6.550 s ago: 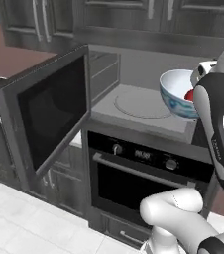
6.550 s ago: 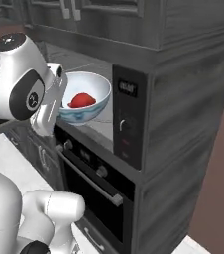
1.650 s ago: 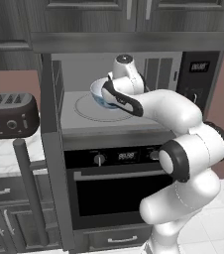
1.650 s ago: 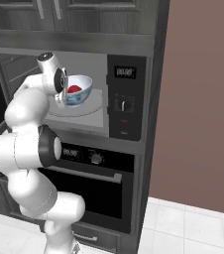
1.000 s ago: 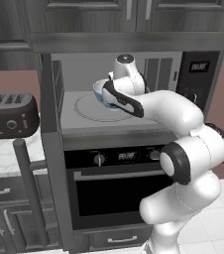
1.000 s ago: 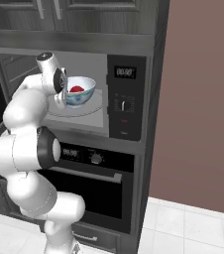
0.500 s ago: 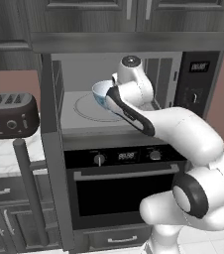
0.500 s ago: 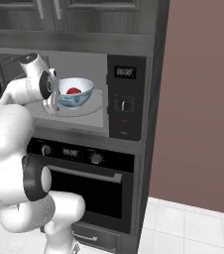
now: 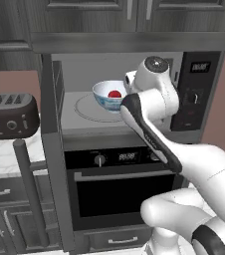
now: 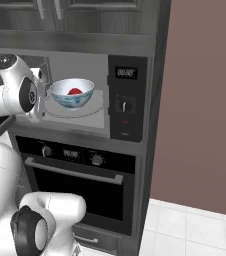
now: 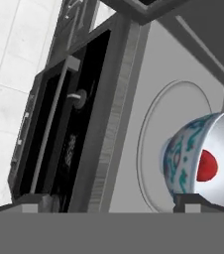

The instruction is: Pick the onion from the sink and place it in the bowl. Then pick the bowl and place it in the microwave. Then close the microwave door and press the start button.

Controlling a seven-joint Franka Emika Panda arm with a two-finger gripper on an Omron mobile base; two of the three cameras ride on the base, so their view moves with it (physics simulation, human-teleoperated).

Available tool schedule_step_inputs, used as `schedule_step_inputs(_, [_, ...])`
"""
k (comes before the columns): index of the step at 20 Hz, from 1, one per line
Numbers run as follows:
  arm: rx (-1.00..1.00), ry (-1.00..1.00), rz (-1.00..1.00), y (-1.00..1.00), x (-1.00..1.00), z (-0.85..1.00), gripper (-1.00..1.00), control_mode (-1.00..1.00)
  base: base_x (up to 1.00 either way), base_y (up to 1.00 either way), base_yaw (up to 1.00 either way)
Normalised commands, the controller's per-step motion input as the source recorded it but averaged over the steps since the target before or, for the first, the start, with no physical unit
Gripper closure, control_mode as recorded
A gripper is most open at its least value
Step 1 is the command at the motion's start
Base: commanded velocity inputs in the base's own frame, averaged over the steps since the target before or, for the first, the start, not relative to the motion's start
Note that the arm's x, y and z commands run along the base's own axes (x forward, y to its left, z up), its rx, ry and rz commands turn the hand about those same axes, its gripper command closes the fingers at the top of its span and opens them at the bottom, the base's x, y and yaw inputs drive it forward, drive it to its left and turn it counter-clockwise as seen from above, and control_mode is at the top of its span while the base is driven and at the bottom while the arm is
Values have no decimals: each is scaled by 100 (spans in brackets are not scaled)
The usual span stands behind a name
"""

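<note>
The bowl (image 9: 108,96) (image 10: 73,93), white with a blue pattern, stands upright on the round turntable (image 10: 90,110) inside the microwave (image 9: 134,64). The small red onion (image 9: 115,93) (image 10: 74,91) (image 11: 206,165) lies in it. My gripper (image 11: 109,206) is open, its tips spread wide; one tip sits just short of the bowl (image 11: 183,158) and nothing is between them. In the base views my wrist hangs at the cavity mouth beside the bowl's rim. The microwave door (image 9: 51,99) is swung open on the left, seen edge-on. The sink is out of view.
The black control panel (image 9: 196,89) (image 10: 126,100) is on the microwave's right side. Below is an oven (image 9: 119,189) with knobs and a bar handle. A black toaster (image 9: 10,117) sits on the marble counter to the left. A brown wall (image 10: 205,100) lies to the right.
My gripper has opened and let go of the bowl, which now rests on the turntable. The hand has drawn back from the bowl toward the cavity mouth.
</note>
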Motion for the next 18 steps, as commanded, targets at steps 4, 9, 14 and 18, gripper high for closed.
schedule_step_inputs(4, [18, 0, 0, 0, -100, 61, -100, -100, 0, 0, 0])
schedule_step_inputs(9, [19, 0, 0, 0, -100, 42, -100, -100, 0, 0, 0])
schedule_step_inputs(14, [9, -5, 0, 0, -100, 25, -100, -100, 0, 0, 0])
schedule_step_inputs(18, [1, -3, -1, 0, -100, 52, -100, -100, 0, 0, 0])
